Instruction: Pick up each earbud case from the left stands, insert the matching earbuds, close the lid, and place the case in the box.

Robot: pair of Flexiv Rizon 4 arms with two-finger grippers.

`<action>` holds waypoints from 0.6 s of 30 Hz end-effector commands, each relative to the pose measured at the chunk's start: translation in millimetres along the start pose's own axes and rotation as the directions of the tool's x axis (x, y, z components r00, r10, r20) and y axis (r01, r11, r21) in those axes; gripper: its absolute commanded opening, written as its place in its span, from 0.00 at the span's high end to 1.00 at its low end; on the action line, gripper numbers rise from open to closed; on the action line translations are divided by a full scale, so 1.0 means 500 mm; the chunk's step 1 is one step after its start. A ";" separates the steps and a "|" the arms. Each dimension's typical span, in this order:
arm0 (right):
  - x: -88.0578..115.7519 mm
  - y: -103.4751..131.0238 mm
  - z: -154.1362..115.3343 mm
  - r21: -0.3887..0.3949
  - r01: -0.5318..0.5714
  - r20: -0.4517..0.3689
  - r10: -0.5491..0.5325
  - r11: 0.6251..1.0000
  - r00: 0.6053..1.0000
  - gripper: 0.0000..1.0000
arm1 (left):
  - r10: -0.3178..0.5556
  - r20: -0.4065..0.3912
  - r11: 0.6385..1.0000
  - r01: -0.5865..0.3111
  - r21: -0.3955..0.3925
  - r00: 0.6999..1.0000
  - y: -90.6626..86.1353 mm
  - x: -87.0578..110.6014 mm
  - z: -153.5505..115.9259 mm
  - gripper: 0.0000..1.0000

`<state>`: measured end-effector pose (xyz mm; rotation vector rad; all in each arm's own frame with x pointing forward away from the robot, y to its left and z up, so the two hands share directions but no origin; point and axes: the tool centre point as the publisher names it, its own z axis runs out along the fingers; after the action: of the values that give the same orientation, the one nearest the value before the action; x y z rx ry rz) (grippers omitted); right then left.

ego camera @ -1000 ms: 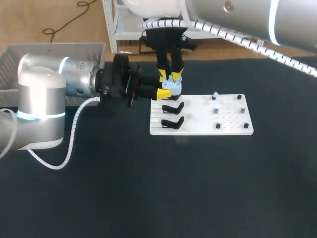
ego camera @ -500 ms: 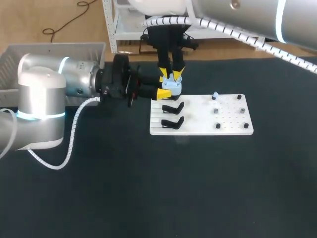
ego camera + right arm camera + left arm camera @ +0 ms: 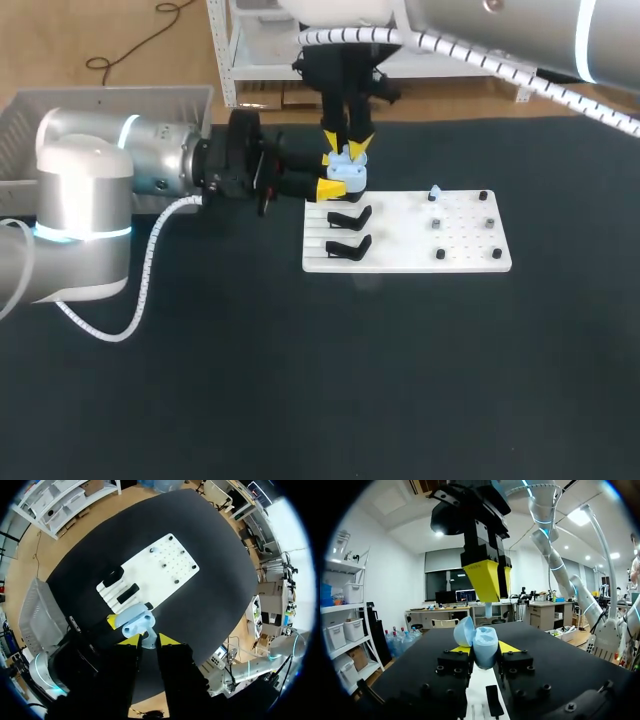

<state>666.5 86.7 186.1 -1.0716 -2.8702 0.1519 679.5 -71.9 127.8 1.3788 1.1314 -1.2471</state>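
Note:
A light blue earbud case (image 3: 351, 177) with its lid up is held just off the white board's (image 3: 465, 258) far left corner, with my left gripper (image 3: 338, 176) shut on it from the left. In the left wrist view the open case (image 3: 484, 649) sits between the left gripper's (image 3: 483, 649) yellow tips. My right gripper (image 3: 345, 149) hangs straight above the case, shut on a pale blue earbud (image 3: 148, 641). The earbud's stem (image 3: 488, 611) points down at the case's cavity (image 3: 135, 623). One more earbud (image 3: 434, 192) stands on a peg at the board's right.
Three black stands (image 3: 348, 216) (image 3: 348, 246) sit on the board's left part, and small dark pegs (image 3: 440, 254) dot its right part. A grey box (image 3: 110, 100) stands at the far left behind my left arm. Dark tabletop spreads in front of the board.
The right gripper's fingertips have shifted slightly over the case. The left arm and the case have not moved.

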 end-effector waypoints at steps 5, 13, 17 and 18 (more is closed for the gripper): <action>0.000 0.003 0.015 0.027 0.000 0.004 -0.001 1.000 1.000 1.00 | 0.001 0.000 1.000 -0.001 -0.004 1.000 -0.002 0.000 0.000 1.00; -0.002 0.008 0.021 0.038 0.004 0.011 -0.004 0.999 1.000 1.00 | 0.001 0.000 1.000 -0.001 -0.004 1.000 -0.002 0.000 0.000 1.00; -0.004 0.010 0.023 0.039 0.004 0.013 -0.005 0.999 1.000 1.00 | 0.001 0.000 1.000 -0.001 -0.004 1.000 -0.002 0.000 0.000 1.00; -0.004 0.011 0.024 0.040 0.004 0.012 -0.005 0.999 1.000 1.00 | 0.001 0.000 1.000 -0.001 -0.004 1.000 -0.002 0.000 0.000 1.00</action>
<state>668.8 88.1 174.0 -1.0613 -2.8704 0.2114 679.5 -71.9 127.8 1.3788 1.1314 -1.2471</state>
